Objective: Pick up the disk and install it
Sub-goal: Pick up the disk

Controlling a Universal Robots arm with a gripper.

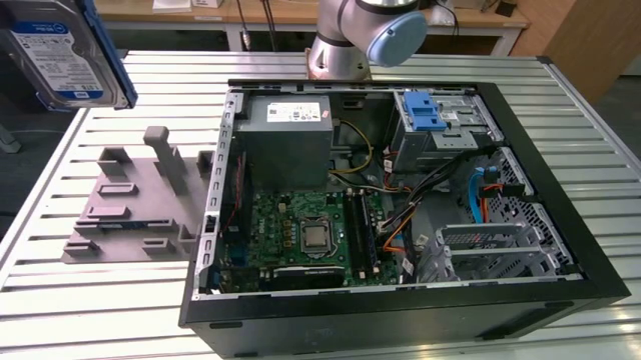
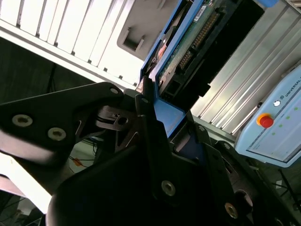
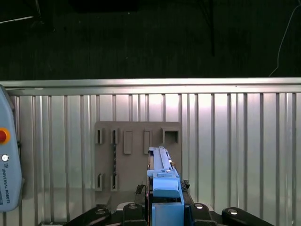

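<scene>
Open black metal PC case (image 1: 401,315) holds the green motherboard (image 1: 285,221) — silver-grey, blue-bracketed disk (image 1: 60,52) sits outside it, up at the exterior view's left; second wrist view has the black gripper (image 2: 164,113) pinching its bracket.

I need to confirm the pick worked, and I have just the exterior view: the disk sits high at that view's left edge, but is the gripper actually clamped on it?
Observer: Yes. In the second wrist view the gripper is shut on the disk, its black fingers pressing the blue bracket.
Operator: Which face of the disk looks toward that camera?
Observer: The bare underside, with the green circuit board and a row of connector pins.
Operator: Is anything lying near the grey fixture that I should know about?
Observer: In the first wrist view, a pendant with a red button lies on the slatted table beside the grey fixture.
</scene>
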